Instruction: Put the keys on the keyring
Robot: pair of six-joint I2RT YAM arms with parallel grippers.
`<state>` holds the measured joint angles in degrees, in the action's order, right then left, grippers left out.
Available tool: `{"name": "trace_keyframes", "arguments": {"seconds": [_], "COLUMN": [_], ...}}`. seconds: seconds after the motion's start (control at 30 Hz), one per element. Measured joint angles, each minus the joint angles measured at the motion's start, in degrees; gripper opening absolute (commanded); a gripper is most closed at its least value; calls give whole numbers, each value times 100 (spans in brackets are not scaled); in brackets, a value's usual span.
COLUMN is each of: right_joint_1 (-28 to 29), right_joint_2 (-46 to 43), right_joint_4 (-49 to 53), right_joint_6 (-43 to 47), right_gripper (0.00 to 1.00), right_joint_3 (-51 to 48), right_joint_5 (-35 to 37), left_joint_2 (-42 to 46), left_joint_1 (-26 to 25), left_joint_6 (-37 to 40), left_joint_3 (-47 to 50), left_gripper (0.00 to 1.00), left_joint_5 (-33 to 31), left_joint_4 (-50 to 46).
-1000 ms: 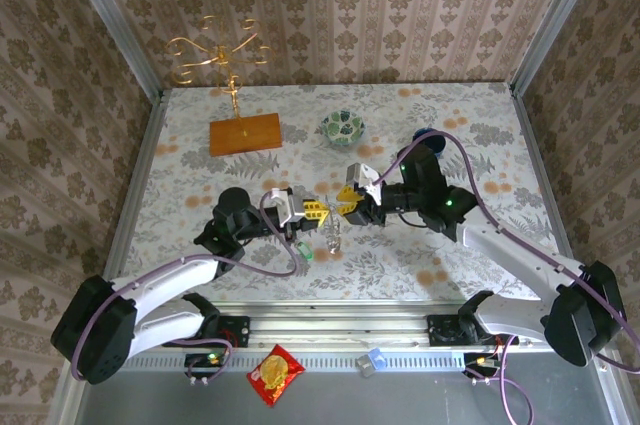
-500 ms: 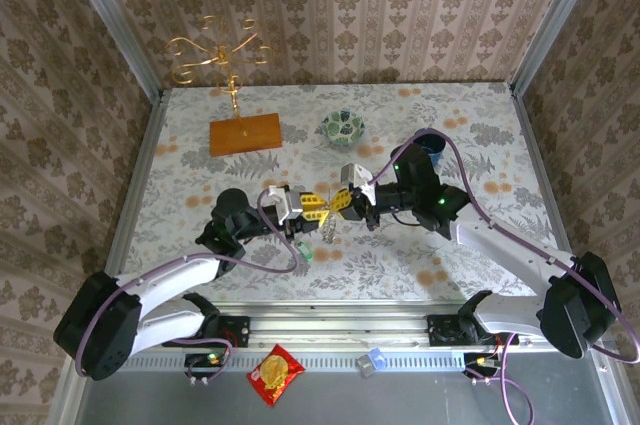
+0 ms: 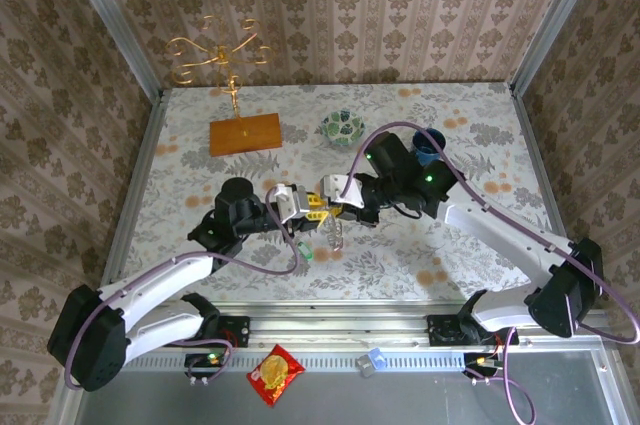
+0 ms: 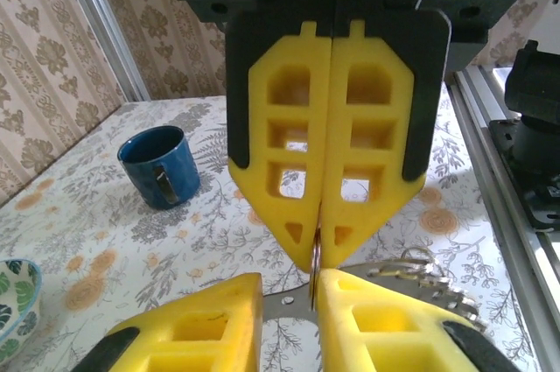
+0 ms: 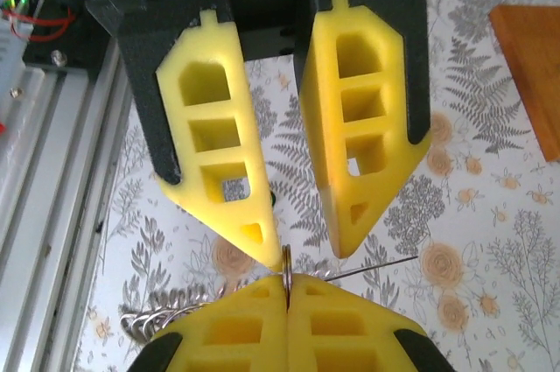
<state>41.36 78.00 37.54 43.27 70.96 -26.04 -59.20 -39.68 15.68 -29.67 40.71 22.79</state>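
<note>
Right wrist view: closest to the lens, the right gripper [image 5: 286, 279] has its yellow pads pressed together, clamped on the rim of a thin ring that I take for the keyring [image 5: 285, 256], seen edge-on just above the tips. Directly beyond, the left gripper [image 5: 304, 247] faces it nose to nose with its jaws apart, the ring's rim standing in the gap between them and not gripped. So the hoop hangs on one pinch at the very fingertips. In my judgement that is the main hazard: such a thin rim can pivot or slide out of the pads, and if the right gripper lets go before the left closes, the ring drops to the table.

The two sets of tips are almost touching, so a small misjudged advance could knock them together and jolt the ring loose.

A silvery chain [image 5: 162, 319] sits just below the pinch. It hangs from the ring. It could swing and snag a finger.

From the top external view, a small green loop [image 3: 305, 252] lies on the table under the left forearm, near the grippers but apart from the ring. It is tiny, and the arm could brush it aside.
</note>
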Motion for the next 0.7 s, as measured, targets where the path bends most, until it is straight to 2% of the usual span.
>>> {"name": "trace_keyframes", "arguments": {"seconds": [0.3,0.7], "right_joint_1": [81,125], "right_joint_2": [92,90], "right_joint_4": [256,236], "right_joint_6": [157,157], "right_gripper": [0,0], "right_joint_3": [162,162], "right_joint_5": [173,144], "left_joint_2": [-122,-184], "left_joint_1": [-9,-11], "left_joint_6": [111,114], "left_joint_3": [-85,-85], "left_gripper": [16,19], "left_joint_5": [131,149], "left_joint_4": [-173,-232]}}
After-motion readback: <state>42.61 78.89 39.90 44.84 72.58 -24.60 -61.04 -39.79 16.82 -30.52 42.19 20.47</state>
